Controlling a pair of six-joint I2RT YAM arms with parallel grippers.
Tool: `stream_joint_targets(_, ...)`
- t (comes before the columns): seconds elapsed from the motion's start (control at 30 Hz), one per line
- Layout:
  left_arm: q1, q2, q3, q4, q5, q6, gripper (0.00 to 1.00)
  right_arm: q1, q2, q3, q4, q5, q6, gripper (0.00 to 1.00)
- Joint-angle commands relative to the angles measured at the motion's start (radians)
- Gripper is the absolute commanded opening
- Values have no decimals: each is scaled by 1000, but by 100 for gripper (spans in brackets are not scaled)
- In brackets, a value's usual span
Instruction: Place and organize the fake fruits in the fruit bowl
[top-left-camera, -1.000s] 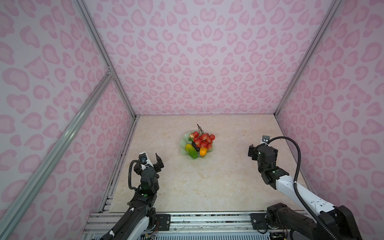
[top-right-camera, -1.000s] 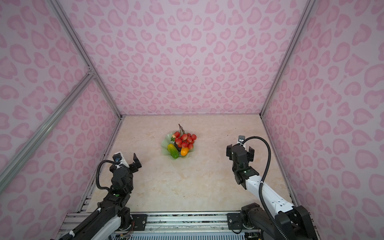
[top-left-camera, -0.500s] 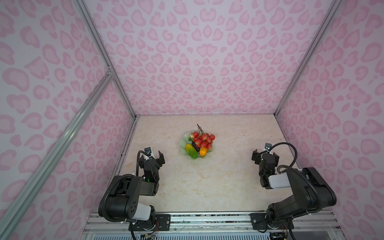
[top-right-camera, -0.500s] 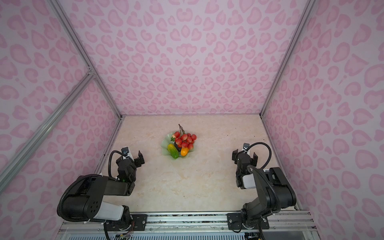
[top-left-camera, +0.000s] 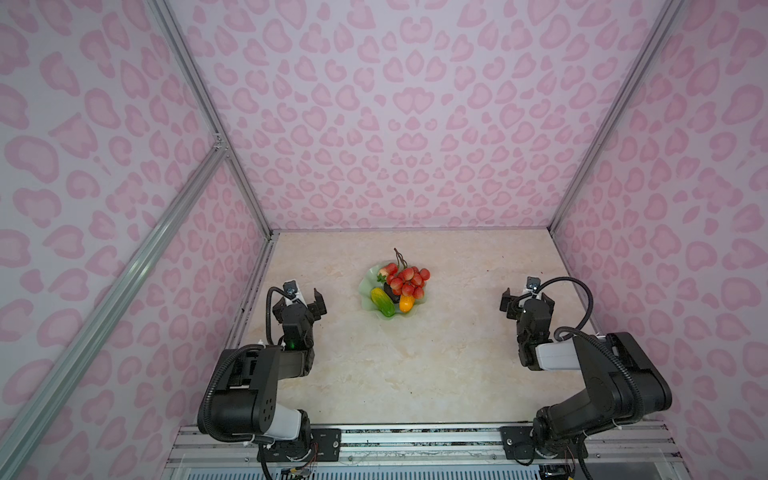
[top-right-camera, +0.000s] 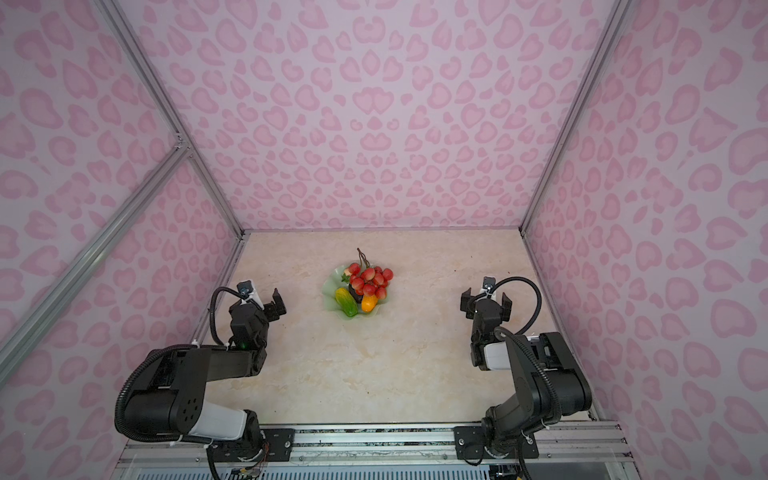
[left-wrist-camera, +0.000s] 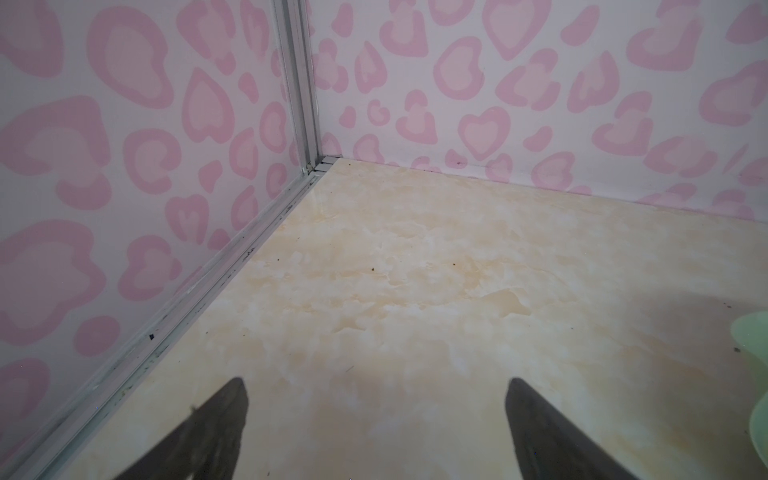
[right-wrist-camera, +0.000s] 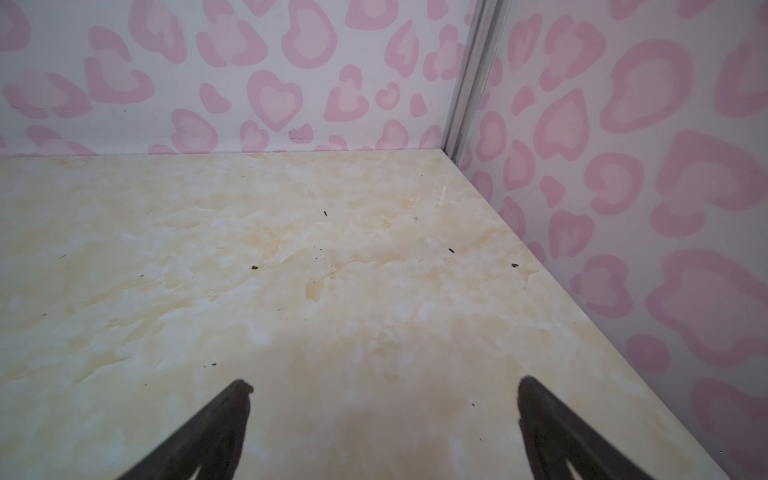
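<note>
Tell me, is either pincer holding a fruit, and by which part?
Nothing is held. The left pincer and right pincer stand open and empty; the fake fruits lie in the fruit bowl.

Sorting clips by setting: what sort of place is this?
Probably a robot test booth: pink heart-print walls enclose a marbled tabletop, and two arms mount on a metal rail.

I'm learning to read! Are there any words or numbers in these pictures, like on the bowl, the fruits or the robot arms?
None: no words, numbers or signs can be read in any view.
fruit bowl and fake fruits: no labels.
left gripper and right gripper: plain black, no writing shows.
walls: only pink heart shapes.
</note>
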Motion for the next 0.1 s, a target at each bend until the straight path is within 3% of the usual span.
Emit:
stream_joint_targets(0.0, 1, 1, 9, 5, 9, -3, 97, -8, -8, 8, -34, -58, 5, 100)
stream_joint_targets(0.07, 1, 0, 9, 4, 9, -2, 97, -9, -5, 0, -12, -59, 2, 100)
